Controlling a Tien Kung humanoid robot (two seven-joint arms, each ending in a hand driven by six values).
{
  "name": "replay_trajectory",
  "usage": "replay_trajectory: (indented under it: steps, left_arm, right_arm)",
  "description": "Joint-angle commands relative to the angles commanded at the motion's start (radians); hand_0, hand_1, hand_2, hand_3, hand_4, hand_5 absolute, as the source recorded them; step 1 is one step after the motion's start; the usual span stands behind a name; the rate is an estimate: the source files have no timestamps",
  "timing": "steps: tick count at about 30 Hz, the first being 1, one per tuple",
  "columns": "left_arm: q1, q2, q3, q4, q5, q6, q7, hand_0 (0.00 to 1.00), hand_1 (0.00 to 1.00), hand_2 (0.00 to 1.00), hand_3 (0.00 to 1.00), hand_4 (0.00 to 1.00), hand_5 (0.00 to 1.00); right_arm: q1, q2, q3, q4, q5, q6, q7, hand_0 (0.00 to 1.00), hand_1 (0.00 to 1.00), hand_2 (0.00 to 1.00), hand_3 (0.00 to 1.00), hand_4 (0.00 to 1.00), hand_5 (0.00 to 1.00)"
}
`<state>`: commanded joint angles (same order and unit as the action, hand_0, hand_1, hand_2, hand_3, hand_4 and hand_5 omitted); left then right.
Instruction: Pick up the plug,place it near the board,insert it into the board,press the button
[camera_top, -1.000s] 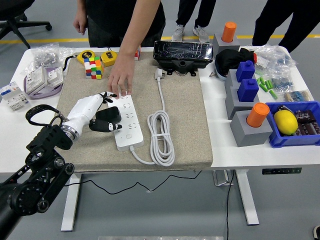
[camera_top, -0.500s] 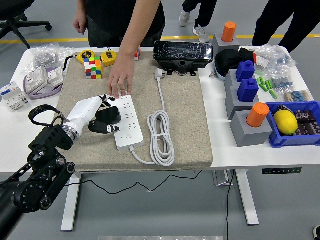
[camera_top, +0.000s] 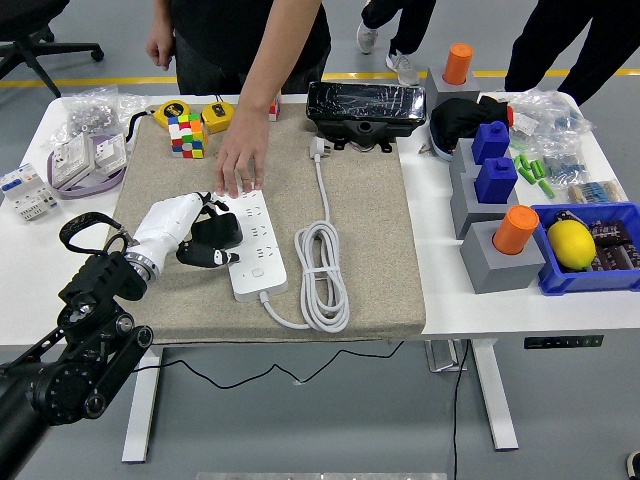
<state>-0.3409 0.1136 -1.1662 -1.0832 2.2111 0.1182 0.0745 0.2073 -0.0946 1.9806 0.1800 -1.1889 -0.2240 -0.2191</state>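
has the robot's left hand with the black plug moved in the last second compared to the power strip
No. The left hand, shut on the black plug, has stayed in place beside the white power strip, near the person's hand pressing its far end.

Left arm (camera_top: 75, 340): black, built of rounded, chunky joint housings with circular end caps; a black cable loop stands out near the forearm. A silver ring marks the wrist. Left hand (camera_top: 185, 230): white shell over the back and upper finger segments, black fingertips (camera_top: 222, 258) and black inner parts. No markings legible.

Person (camera_top: 250, 40) at far side: black top with short sleeve and dark trousers. Further persons behind the table show dark trousers only; one wears grey-and-white shoes (camera_top: 385, 45).
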Motion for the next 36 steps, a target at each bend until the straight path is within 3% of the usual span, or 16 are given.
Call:
replay_trajectory:
  steps: [1,2,8,9,14,15,19,20,26,27,36]
  left_arm:
    - [0.000,0.000,0.001,0.001,0.000,0.000,0.000,0.460,0.636,0.573,0.567,0.966,0.228]
    - [0.000,-0.001,0.003,0.003,-0.001,0.002,0.001,0.367,0.558,0.526,0.529,0.923,0.243]
    - [-0.003,-0.002,0.008,0.010,-0.006,0.005,0.001,0.367,0.558,0.526,0.529,0.923,0.243]
    - [-0.005,-0.002,0.008,0.012,-0.005,0.005,0.003,0.319,0.491,0.455,0.489,0.894,0.254]
    - [-0.015,-0.001,0.009,0.019,0.003,-0.002,0.009,0.319,0.491,0.455,0.489,0.894,0.254]
    - [-0.016,0.000,0.010,0.019,0.003,-0.005,0.011,0.275,0.331,0.396,0.462,0.870,0.232]
    - [-0.022,0.000,0.009,0.023,-0.001,-0.016,0.014,0.275,0.331,0.396,0.462,0.870,0.232]
    - [-0.025,0.001,0.008,0.025,-0.001,-0.022,0.016,0.247,0.213,0.276,0.376,0.856,0.222]
    - [-0.031,0.004,0.007,0.018,0.000,-0.046,0.027,0.247,0.213,0.276,0.376,0.856,0.222]
    - [-0.032,0.004,0.007,0.018,0.000,-0.049,0.029,0.236,0.113,0.196,0.271,0.836,0.249]
    - [-0.039,0.002,0.004,0.019,-0.010,-0.044,0.030,0.234,0.101,0.171,0.238,0.823,0.271]
  right_arm:
    - [0.000,0.000,0.000,0.000,0.000,0.000,0.000,0.782,0.694,0.708,0.755,0.998,0.996]
    - [-0.001,0.000,0.000,0.000,-0.001,0.000,-0.001,0.782,0.694,0.709,0.755,0.998,0.996]
    - [-0.003,0.000,-0.001,0.000,-0.001,0.000,-0.004,0.782,0.694,0.709,0.755,0.998,0.996]
    - [-0.002,-0.001,-0.002,0.000,0.000,0.000,-0.004,0.782,0.692,0.709,0.755,0.998,0.995]
    - [0.002,-0.002,-0.004,0.000,0.003,-0.001,-0.004,0.782,0.692,0.709,0.755,0.998,0.995]
    - [0.002,-0.002,-0.005,0.000,0.005,-0.002,-0.003,0.782,0.692,0.709,0.756,0.998,0.997]
    - [0.002,-0.002,-0.005,0.000,0.006,-0.002,-0.003,0.782,0.692,0.709,0.756,0.998,0.997]
    - [0.003,-0.002,-0.005,0.000,0.006,-0.001,-0.003,0.782,0.692,0.709,0.755,0.998,0.996]
    - [0.004,-0.003,-0.005,0.000,0.008,-0.001,-0.001,0.782,0.692,0.709,0.755,0.998,0.996]
    - [0.004,-0.003,-0.005,0.000,0.008,-0.001,-0.001,0.782,0.693,0.708,0.755,0.998,0.996]
    - [0.004,-0.004,-0.005,0.000,0.010,0.002,-0.001,0.782,0.692,0.708,0.755,0.998,0.996]
